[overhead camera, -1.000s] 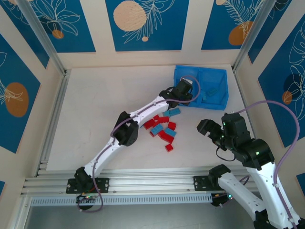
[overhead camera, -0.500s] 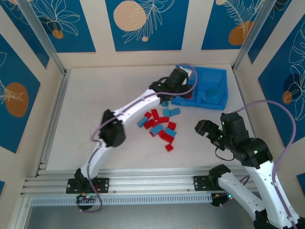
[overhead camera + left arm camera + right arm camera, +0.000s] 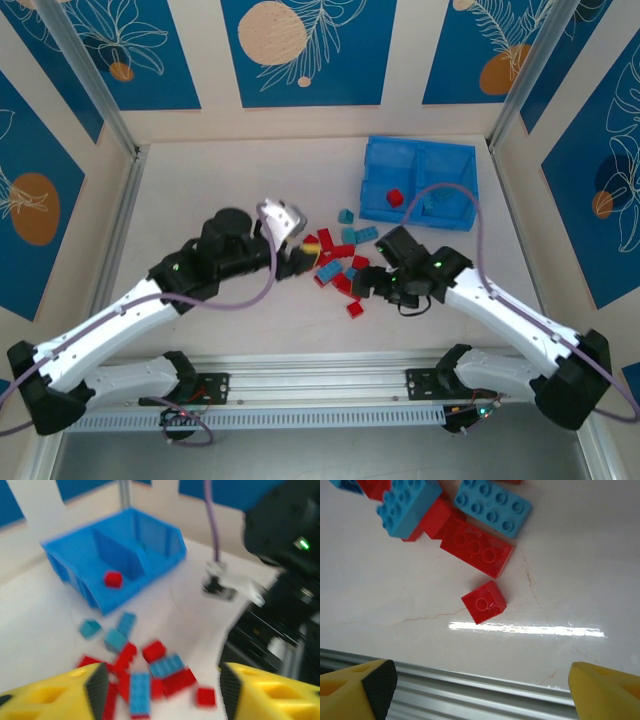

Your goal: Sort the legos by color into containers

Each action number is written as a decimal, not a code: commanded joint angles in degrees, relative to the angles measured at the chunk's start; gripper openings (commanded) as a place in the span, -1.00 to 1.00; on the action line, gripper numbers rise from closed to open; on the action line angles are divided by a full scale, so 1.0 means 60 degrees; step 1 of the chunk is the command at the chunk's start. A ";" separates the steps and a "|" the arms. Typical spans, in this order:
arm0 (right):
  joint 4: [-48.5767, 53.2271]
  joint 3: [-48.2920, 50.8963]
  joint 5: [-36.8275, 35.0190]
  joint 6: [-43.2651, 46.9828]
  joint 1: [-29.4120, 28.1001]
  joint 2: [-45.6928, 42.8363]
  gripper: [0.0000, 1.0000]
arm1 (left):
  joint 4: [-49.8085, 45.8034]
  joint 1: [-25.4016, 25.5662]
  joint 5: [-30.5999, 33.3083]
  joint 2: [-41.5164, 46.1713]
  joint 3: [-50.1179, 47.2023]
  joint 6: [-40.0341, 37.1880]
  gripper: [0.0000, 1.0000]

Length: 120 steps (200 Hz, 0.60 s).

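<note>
Blue bin [image 3: 420,148], red brick [image 3: 395,197] left, teal bricks [image 3: 437,203] right

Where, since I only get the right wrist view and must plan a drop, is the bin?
Observer: The bin sits at the far right of the table, beyond the pile.
Operator: Anything in it?
Observer: One red brick lies in its left compartment.
Operator: And the right one?
Observer: Blue bricks lie there.
</note>
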<state>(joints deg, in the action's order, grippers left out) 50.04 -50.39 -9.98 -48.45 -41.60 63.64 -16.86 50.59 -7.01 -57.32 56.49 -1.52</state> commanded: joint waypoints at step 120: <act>-0.2836 0.0317 -0.1518 0.1826 -0.1844 0.4643 -0.02 | -0.1090 0.0153 -0.2734 0.3325 -0.3786 -0.5804 1.00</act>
<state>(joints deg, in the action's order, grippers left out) 35.35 -47.72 -17.26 -36.36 -51.07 90.04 -26.98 51.13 -21.26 -37.15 35.38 -33.26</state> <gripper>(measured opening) 0.557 0.998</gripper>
